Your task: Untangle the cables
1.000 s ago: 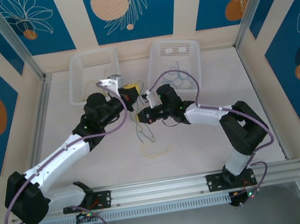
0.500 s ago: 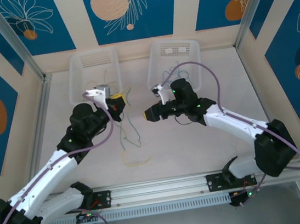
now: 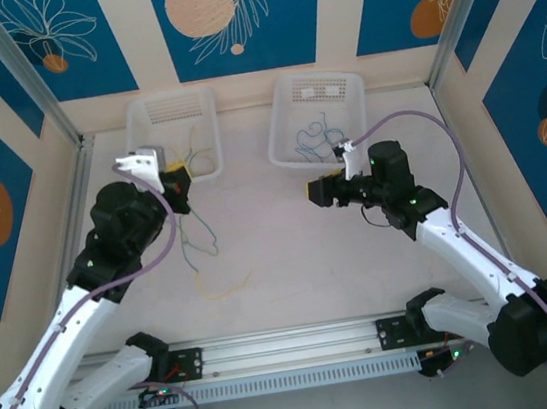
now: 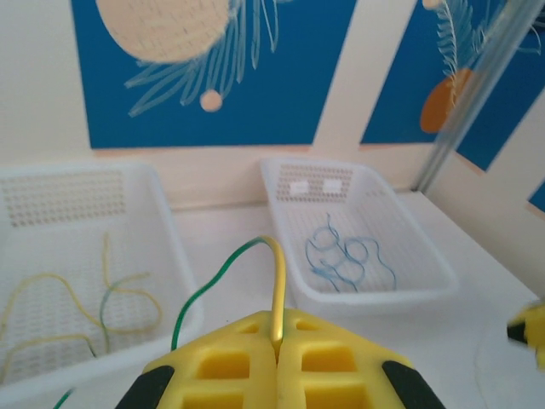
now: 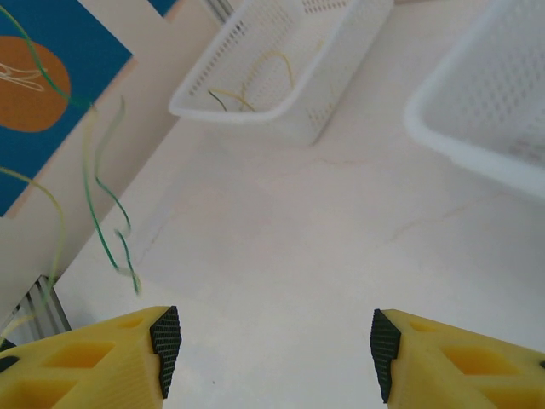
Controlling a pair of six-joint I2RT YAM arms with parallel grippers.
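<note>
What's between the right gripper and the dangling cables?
Bare table; the top view shows nothing between the right gripper and the cables dangling from the left gripper.

Two baskets sit side by side at the far edge of the table [image 3: 290, 253], the left basket [image 3: 166, 118] and the right basket [image 3: 341, 105], near each other but apart. Some cables [image 3: 202, 158] lie in the left one, and other cables [image 3: 313, 137] lie in the right one. Just in front of the left basket is the left gripper [image 3: 179, 179], with a bunch of cables [image 3: 198, 240] hanging from it toward the near side. The right gripper [image 3: 314, 192] is in front of the right basket, well apart from the bunch.
</note>
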